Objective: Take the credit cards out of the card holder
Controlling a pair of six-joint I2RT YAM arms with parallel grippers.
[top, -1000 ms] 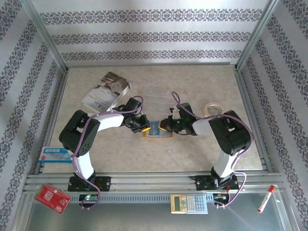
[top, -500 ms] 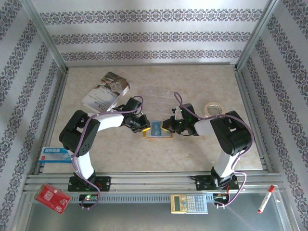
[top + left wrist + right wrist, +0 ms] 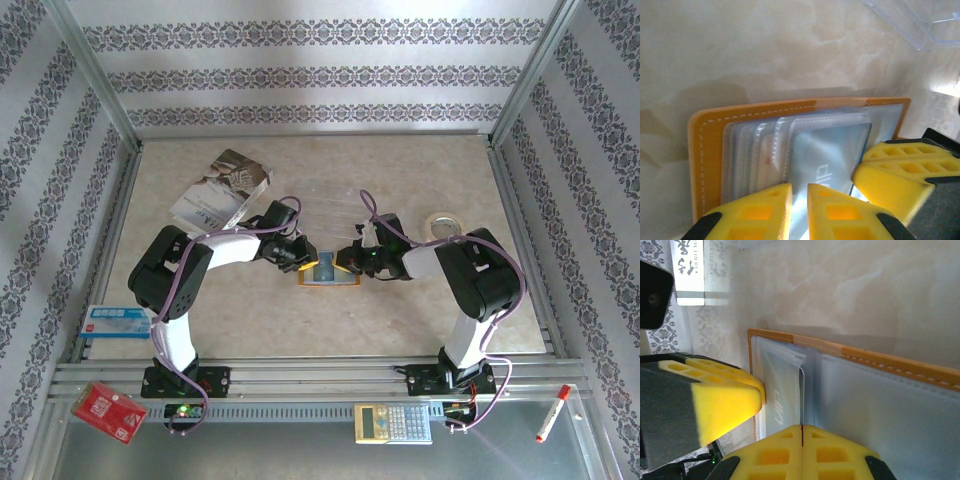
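Wallet (image 3: 705, 150) lies open, orange, clear pockets, pale card (image 3: 827, 155) poking out; we see left claw (image 3: 799, 192) slightly parted, right claw (image 3: 801, 432) clenched.

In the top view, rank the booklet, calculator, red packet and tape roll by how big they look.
1. booklet, clearly largest.
2. calculator and red packet: too alike to rank.
3. tape roll, smallest.

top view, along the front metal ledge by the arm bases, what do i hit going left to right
red patterned packet → grey-and-yellow calculator → red-and-white pen
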